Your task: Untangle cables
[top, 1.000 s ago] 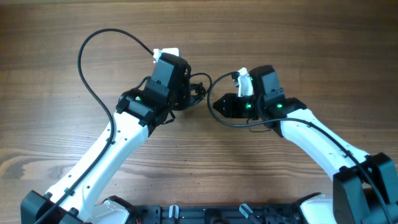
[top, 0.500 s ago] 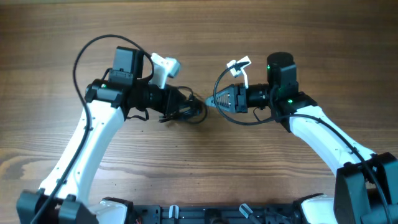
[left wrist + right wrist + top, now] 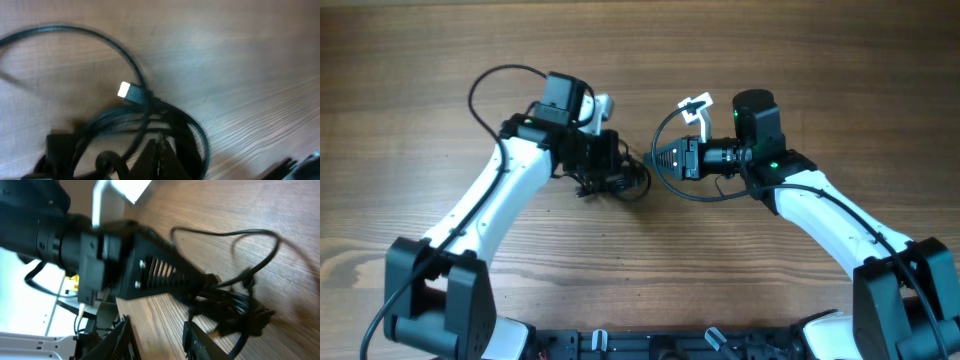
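The left gripper (image 3: pixel 610 178) lies low over the bench (image 3: pixel 770 60), reaching toward the right arm. Its tips are pressed together in the cables (image 3: pixel 632 183), pinching strands of the bundle. In the left wrist view the left gripper (image 3: pixel 159 150) shows only a thin seam between its fingers. The cables (image 3: pixel 120 117) arc around and over the tips in several overlapping loops. One plug end (image 3: pixel 131 93), bright at its tip, lies just ahead of the tips where two strands cross. A single wide loop swings out further ahead.

The right gripper (image 3: pixel 655 160) points at the left one from the opposite side. Its tip is just beside the bundle, and the overhead view does not show whether it touches. In the right wrist view the right gripper (image 3: pixel 157 330) has its fingers spread with nothing between them. The cables (image 3: pixel 240 307) lie ahead of it and off to one side, at the tip of the left arm's slotted finger. One thin strand arches up and away from the knot.

The gap between the two grippers is tight. Bare wood runs from both grippers to the top and side borders of the overhead view, where the bench's edges are out of frame. The left arm's own thick wire (image 3: pixel 490 90) loops up behind its wrist.
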